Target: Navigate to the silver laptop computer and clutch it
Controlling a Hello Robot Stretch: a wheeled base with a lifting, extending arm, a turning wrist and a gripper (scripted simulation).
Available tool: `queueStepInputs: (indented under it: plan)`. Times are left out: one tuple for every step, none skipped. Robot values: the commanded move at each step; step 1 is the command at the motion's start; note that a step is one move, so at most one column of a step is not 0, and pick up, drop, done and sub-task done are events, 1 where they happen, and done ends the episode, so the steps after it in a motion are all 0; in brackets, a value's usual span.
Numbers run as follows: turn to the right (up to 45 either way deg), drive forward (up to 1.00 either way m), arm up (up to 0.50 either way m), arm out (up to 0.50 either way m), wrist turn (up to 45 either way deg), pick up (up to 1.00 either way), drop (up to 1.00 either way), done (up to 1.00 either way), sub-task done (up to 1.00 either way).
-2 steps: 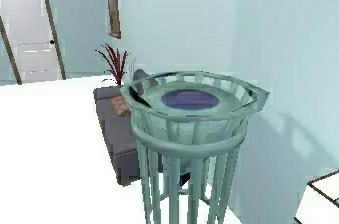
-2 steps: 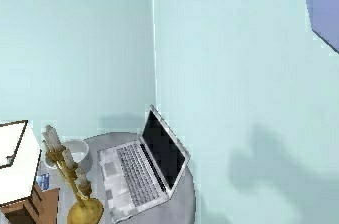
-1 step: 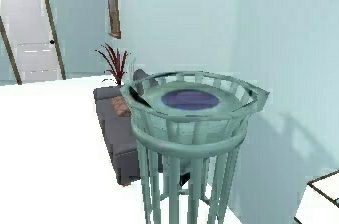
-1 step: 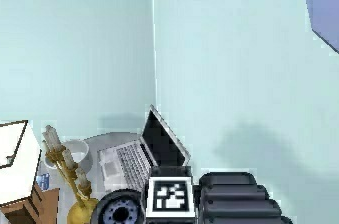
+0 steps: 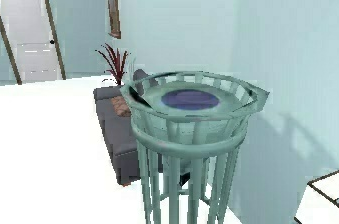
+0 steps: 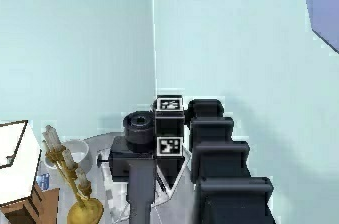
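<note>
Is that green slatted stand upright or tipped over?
Upright. The stand has slats running straight up, and its wide rim sits level on top.

Glossy translucent teal stand (image 5: 192,128), matt grey sofa (image 5: 117,135), shiny brass-like ornament (image 6: 81,208)

Pale blue walls (image 5: 297,60), white floor (image 5: 37,150). White panelled door (image 5: 27,35) at far left. Grey sofa (image 5: 117,130) stands behind a teal slatted stand (image 5: 192,130). Red-leaved plant (image 5: 115,60) beyond the sofa.
</note>
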Motion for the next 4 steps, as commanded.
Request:
queueStepInputs:
  plan:
    - [0.0, 0.0, 0.0, 0.0, 45.0, 0.0, 0.0, 0.0, 0.0]
    - [0.0, 0.0, 0.0, 0.0, 45.0, 0.0, 0.0, 0.0, 0.0]
    - [0.0, 0.0, 0.0, 0.0, 42.0, 0.0, 0.0, 0.0, 0.0]
    - [0.0, 0.0, -0.3, 0.0, 0.0, 0.0, 0.0, 0.0, 0.0]
